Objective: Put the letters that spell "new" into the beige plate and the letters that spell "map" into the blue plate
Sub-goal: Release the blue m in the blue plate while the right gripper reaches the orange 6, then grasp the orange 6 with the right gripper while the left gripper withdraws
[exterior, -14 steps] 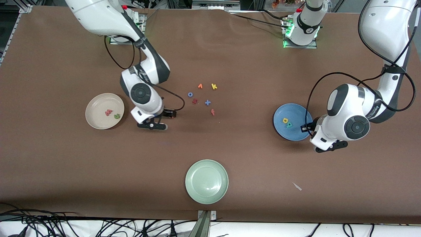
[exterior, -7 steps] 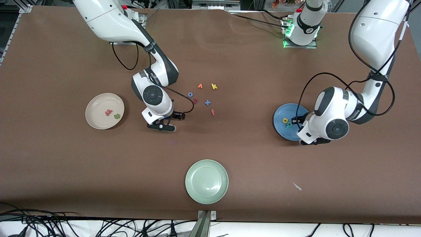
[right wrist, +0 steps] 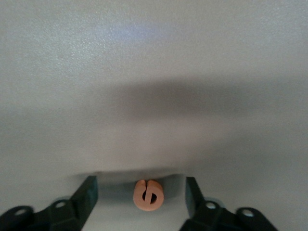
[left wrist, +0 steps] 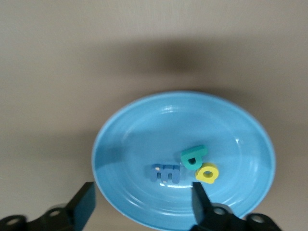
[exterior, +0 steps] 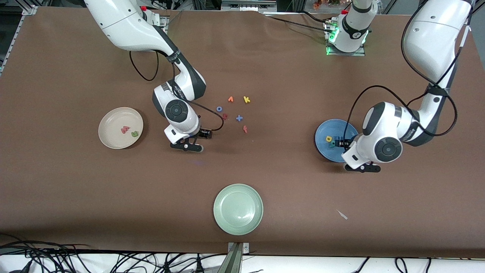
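Blue plate (left wrist: 120,139) holds m, a, p; beige plate (exterior: 110,119) at nine o'clock lacks the orange e (right wrist: 148,195), lying between the right gripper's (right wrist: 139,197) open jaws; left gripper (left wrist: 142,202) hangs open.

We see a sky-blue plate (left wrist: 144,125) holding a blue "m" (left wrist: 164,173), teal "p" (left wrist: 194,157) and yellow "a" (left wrist: 207,173); the bench (exterior: 288,182) is brown.

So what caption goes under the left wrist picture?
Open left gripper over the sky-blue plate holding the blue "m", teal "p" and yellow "a".
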